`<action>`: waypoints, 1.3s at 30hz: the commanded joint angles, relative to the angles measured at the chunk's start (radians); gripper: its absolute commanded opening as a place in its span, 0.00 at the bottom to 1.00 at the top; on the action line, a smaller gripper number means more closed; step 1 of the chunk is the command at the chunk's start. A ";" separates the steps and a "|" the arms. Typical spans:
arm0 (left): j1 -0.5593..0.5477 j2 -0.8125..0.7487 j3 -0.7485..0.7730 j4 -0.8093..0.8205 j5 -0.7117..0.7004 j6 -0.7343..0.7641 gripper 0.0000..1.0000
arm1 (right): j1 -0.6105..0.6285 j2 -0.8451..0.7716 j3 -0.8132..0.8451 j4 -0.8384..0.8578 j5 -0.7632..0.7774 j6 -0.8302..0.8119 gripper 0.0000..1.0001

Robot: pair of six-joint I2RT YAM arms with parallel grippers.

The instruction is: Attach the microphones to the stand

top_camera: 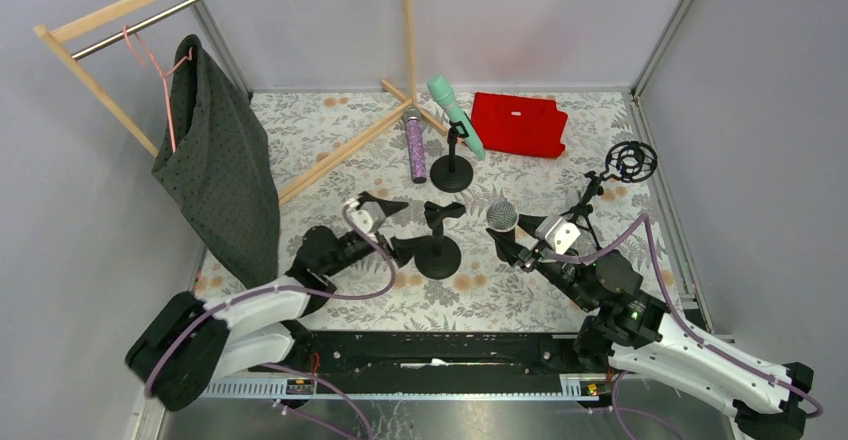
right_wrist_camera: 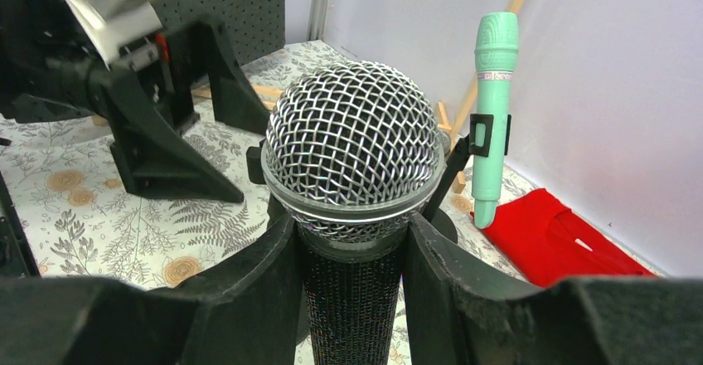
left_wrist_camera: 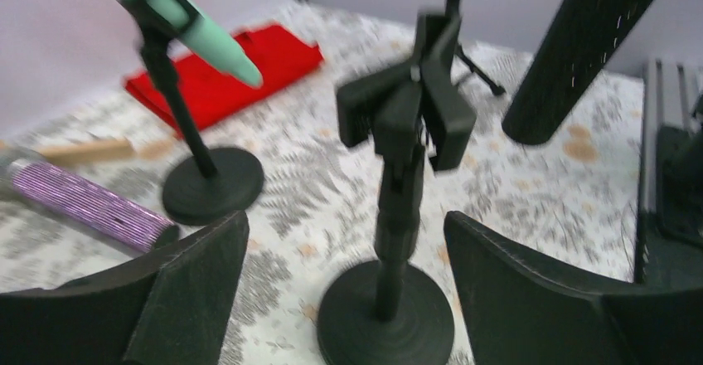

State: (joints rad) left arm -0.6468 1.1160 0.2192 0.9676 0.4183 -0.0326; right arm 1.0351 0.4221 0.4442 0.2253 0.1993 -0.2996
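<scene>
My right gripper (top_camera: pixel 518 243) (right_wrist_camera: pixel 352 236) is shut on the black microphone (right_wrist_camera: pixel 352 145), just below its silver mesh head (top_camera: pixel 502 216), and holds it above the table right of the empty stand (top_camera: pixel 438 253). My left gripper (top_camera: pixel 398 228) (left_wrist_camera: pixel 344 224) is open, its fingers still short of that stand's post (left_wrist_camera: pixel 396 216), not touching it; the clip (left_wrist_camera: pixel 406 108) on top is empty. The mint-green microphone (top_camera: pixel 455 115) (left_wrist_camera: pixel 178 8) (right_wrist_camera: pixel 493 116) sits clipped in the far stand (top_camera: pixel 452 173). The purple microphone (top_camera: pixel 415 148) (left_wrist_camera: pixel 83 203) lies on the table.
A tripod stand with a round shock mount (top_camera: pixel 630 160) stands at the right. A red cloth (top_camera: pixel 520 123) lies at the back. A wooden rack (top_camera: pixel 330 155) with a dark garment (top_camera: pixel 220 160) on a pink hanger fills the left.
</scene>
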 commanded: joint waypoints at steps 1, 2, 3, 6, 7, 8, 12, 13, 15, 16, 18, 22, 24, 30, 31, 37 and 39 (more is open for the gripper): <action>0.002 -0.160 -0.019 0.010 -0.154 -0.043 0.98 | 0.005 0.005 0.060 0.044 0.005 -0.012 0.00; 0.002 -0.195 -0.022 -0.006 -0.192 -0.062 0.99 | 0.005 0.007 0.062 0.037 0.001 -0.012 0.00; 0.003 -0.233 -0.019 -0.028 -0.223 -0.071 0.99 | 0.005 0.009 0.066 0.033 -0.001 -0.012 0.00; 0.003 -0.317 -0.015 -0.063 -0.226 -0.061 0.99 | 0.005 0.014 0.069 0.024 -0.006 -0.013 0.00; 0.003 -0.336 -0.014 -0.072 -0.210 -0.060 0.99 | 0.005 0.012 0.068 0.026 -0.007 -0.013 0.00; 0.003 -0.350 -0.012 -0.082 -0.195 -0.059 0.99 | 0.005 0.012 0.065 0.027 -0.008 -0.013 0.00; 0.001 -0.364 -0.014 -0.091 -0.113 -0.064 0.99 | 0.005 0.009 0.056 0.042 -0.008 -0.012 0.00; 0.001 -0.360 -0.026 -0.063 -0.098 -0.070 0.99 | 0.004 0.011 0.055 0.042 -0.008 -0.012 0.00; 0.001 -0.336 -0.038 0.009 -0.074 -0.070 0.99 | 0.005 0.012 0.055 0.042 -0.010 -0.012 0.00; 0.002 -0.316 -0.038 0.043 -0.065 -0.071 0.99 | 0.005 0.012 0.057 0.041 -0.012 -0.012 0.00; 0.001 -0.263 -0.024 0.096 -0.042 -0.070 0.99 | 0.005 0.011 0.064 0.032 -0.014 -0.012 0.00; 0.001 -0.176 0.001 0.185 0.032 -0.064 0.99 | 0.004 0.003 0.076 0.002 -0.015 -0.012 0.00; 0.001 -0.124 -0.005 0.277 0.090 -0.049 0.99 | 0.005 -0.003 0.077 -0.001 -0.013 -0.012 0.00; 0.001 -0.009 0.042 0.328 0.137 -0.023 0.99 | 0.005 -0.008 0.080 -0.006 -0.014 -0.007 0.00; 0.001 0.009 0.054 0.329 0.150 -0.021 0.99 | 0.005 -0.006 0.083 -0.007 -0.015 -0.007 0.00; 0.001 0.083 0.104 0.336 0.194 -0.022 0.98 | 0.005 -0.001 0.091 -0.012 -0.017 -0.009 0.00; 0.001 0.092 0.120 0.308 0.194 -0.009 0.98 | 0.004 -0.001 0.090 -0.010 -0.018 -0.007 0.00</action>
State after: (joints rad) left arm -0.6468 1.1938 0.2852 1.2243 0.5659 -0.0662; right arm 1.0351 0.4232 0.4797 0.1738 0.1902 -0.3000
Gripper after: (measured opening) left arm 0.985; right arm 0.474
